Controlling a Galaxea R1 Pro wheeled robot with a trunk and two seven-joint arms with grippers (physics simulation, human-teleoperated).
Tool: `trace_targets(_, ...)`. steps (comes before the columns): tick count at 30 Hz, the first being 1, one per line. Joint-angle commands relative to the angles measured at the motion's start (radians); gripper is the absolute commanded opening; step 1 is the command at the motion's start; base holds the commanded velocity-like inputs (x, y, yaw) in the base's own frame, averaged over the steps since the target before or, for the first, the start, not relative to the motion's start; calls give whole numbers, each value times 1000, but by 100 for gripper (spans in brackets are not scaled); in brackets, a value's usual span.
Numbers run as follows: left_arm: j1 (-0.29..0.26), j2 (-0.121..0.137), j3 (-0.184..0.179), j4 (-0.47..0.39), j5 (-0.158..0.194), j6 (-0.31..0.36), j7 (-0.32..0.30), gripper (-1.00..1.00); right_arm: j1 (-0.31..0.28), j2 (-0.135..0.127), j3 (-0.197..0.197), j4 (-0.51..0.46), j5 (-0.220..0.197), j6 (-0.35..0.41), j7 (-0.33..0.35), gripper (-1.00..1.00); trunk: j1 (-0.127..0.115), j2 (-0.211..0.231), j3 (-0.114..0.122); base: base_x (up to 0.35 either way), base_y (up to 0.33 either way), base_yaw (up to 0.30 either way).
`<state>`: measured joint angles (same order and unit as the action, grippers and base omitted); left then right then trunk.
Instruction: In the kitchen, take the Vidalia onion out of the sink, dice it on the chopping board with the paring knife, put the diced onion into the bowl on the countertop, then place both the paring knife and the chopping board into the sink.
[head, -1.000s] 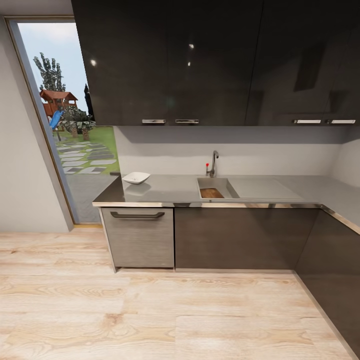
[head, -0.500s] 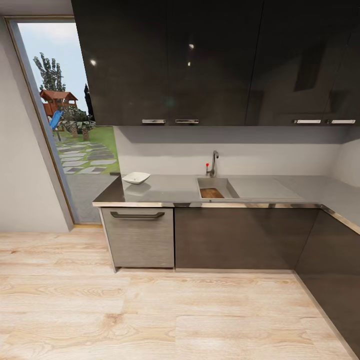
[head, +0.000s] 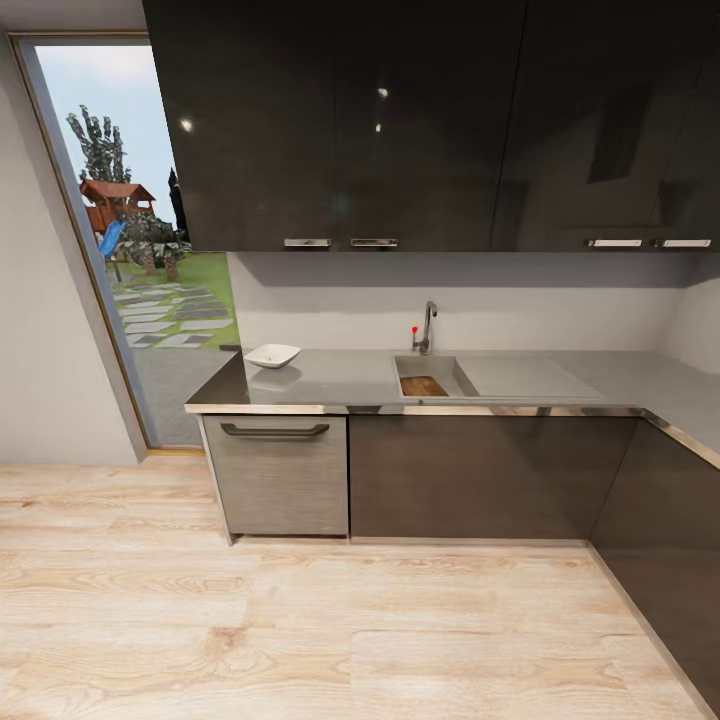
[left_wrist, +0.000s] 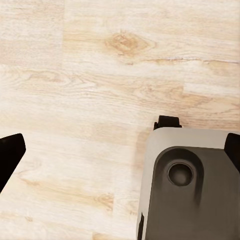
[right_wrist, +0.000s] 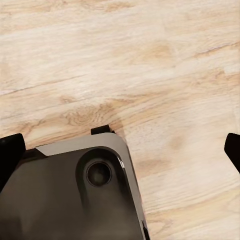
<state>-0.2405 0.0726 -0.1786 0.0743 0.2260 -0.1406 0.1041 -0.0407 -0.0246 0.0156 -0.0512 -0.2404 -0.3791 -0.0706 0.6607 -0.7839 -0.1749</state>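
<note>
One square glossy bowl (head: 272, 355)

White bowl (head: 272, 355) on grey countertop (head: 340, 380)

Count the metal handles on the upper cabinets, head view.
4. Two sit side by side at the bottom edge of the middle upper cabinet doors; two more pair up at the far right. More may lie past the frame's right edge.

Daylight pours in through the glass door (head: 130, 240), small ceiling glints dot the glossy upper cabinets (head: 380, 120), and everything is sharp, with wide-angle stretching at the picture's edges.
</note>
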Motion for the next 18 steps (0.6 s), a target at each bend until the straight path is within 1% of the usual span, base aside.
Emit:
trace_targets(1, -2, 0, -8, 4, 8, -7, 0, 100, -1, 0, 2, 1, -3, -3, -1, 100, 0, -1, -1, 0, 0, 0)
trace_targets(18, -2, 0, -8, 4, 8, -7, 0, 100, -1, 0, 2, 1, -3, -3, -1, 100, 0, -1, -1, 0, 0, 0)
